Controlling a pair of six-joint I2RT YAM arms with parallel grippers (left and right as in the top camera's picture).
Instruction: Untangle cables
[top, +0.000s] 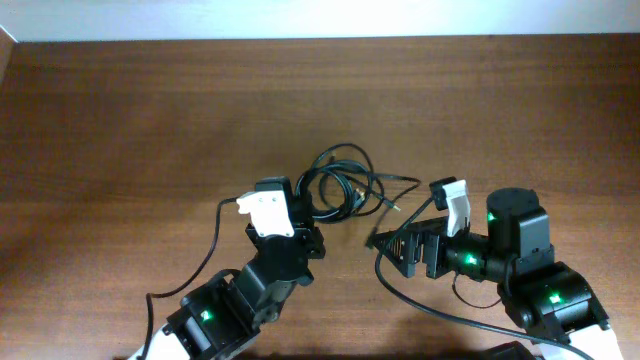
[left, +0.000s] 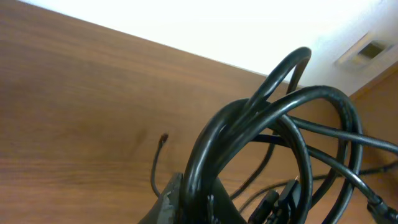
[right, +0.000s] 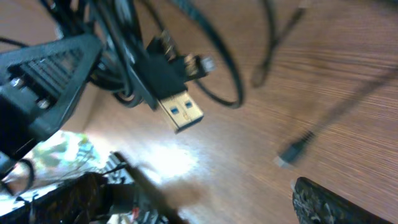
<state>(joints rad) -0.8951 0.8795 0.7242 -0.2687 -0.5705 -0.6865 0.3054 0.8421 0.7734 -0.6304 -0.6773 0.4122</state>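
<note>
You are looking at two black, jointed arms: the left arm (top: 262, 280) and the right arm (top: 520, 270) are each wearing a white block (top: 268, 212) at the wrist and glowing with small green lights (top: 207, 315). A thin black cable (top: 205, 265) is hanging off each one. The right gripper (top: 388, 248) is showing a black triangular finger (right: 46, 74) with ribbed slats and small silvery screws (right: 15, 81)
</note>
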